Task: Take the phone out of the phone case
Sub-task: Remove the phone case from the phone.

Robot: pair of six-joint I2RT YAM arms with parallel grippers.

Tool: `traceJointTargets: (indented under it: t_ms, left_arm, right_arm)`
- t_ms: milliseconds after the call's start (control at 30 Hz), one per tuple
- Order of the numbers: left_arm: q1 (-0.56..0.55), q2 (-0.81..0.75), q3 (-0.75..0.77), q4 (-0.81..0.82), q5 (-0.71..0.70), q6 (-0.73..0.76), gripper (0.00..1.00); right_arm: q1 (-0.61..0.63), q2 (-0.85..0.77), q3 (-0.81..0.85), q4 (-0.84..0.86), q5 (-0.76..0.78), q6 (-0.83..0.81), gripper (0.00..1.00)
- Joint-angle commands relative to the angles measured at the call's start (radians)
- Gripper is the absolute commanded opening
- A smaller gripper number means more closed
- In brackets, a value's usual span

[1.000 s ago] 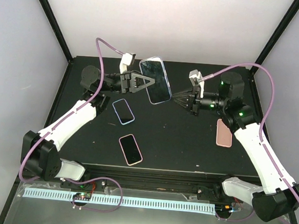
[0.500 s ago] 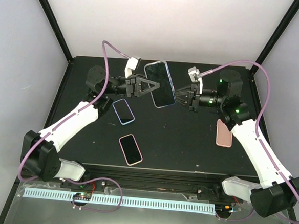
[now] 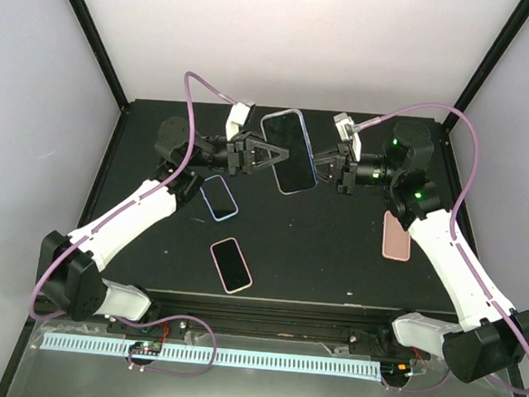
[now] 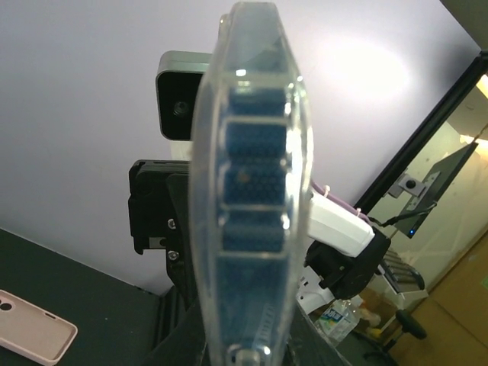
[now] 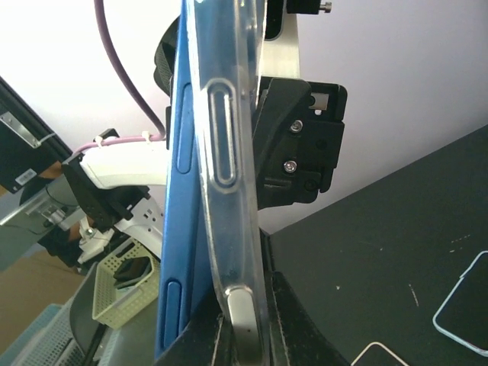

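Observation:
The phone (image 3: pixel 289 152), dark-screened with a blue body in a clear case, is held up above the back of the table. My left gripper (image 3: pixel 269 153) is shut on its left edge. In the left wrist view the cased phone (image 4: pixel 252 191) stands edge-on between my fingers (image 4: pixel 255 354). My right gripper (image 3: pixel 320 168) is at the phone's right edge. In the right wrist view its jaws (image 5: pixel 244 328) are shut on the clear case rim (image 5: pixel 225 191), which stands slightly apart from the blue phone body (image 5: pixel 177 229).
A phone in a pale blue case (image 3: pixel 218 198) and a phone in a pink case (image 3: pixel 231 264) lie on the black table. A pink case (image 3: pixel 396 235) lies face down at the right; it also shows in the left wrist view (image 4: pixel 34 324). Black frame posts stand at the back corners.
My left gripper has carried the phone to the right. My right gripper has stayed in about the same place and now meets the phone's right edge.

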Motion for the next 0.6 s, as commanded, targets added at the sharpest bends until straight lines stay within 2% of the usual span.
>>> traceJointTargets:
  t_ms: [0, 233, 333, 433, 567]
  left_arm:
    - [-0.09, 0.037, 0.056, -0.194, 0.168, 0.124, 0.04]
    - [0.013, 0.022, 0.112, -0.405, 0.077, 0.256, 0.22]
    - [0.04, 0.019, 0.135, -0.514, 0.032, 0.339, 0.37]
    - [0.052, 0.017, 0.135, -0.51, 0.031, 0.334, 0.54]
    - [0.061, 0.01, 0.148, -0.542, 0.008, 0.367, 0.68]
  right_arm:
    - [0.036, 0.01, 0.008, 0.124, 0.099, 0.014, 0.01]
    - [0.025, -0.004, -0.003, 0.07, 0.147, 0.019, 0.01]
    - [0.003, 0.001, -0.021, 0.094, 0.152, 0.059, 0.01]
    - [-0.012, 0.002, -0.059, 0.148, 0.138, 0.112, 0.01]
    - [-0.019, 0.001, -0.098, 0.165, 0.171, 0.15, 0.01]
